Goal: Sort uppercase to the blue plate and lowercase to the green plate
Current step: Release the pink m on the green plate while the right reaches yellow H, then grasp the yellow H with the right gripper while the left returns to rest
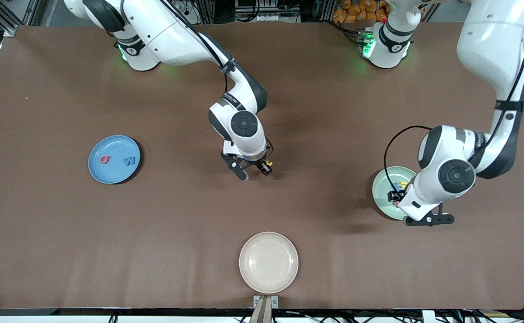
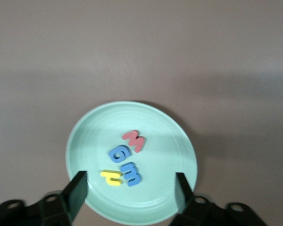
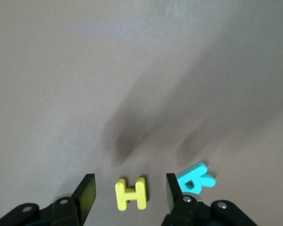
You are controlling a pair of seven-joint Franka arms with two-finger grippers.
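We've got the right hand (image 3: pixel 127 193) low over mid-bench, fingers apart w/ the yellow H (image 3: pixel 131 193) lying flat between them, teal R (image 3: pixel 195 177) just beside. Blue plate (image 1: pixel 97 170) at the right arm's end holds red Q (image 1: pixel 105 159) & blue W (image 1: pixel 129 160). Left hand (image 2: pixel 130 190) hangs spread over the green plate (image 2: pixel 85 136), which holds red w (image 2: pixel 134 140), yellow h (image 2: pixel 111 177) and two blue letters (image 2: pixel 125 164).
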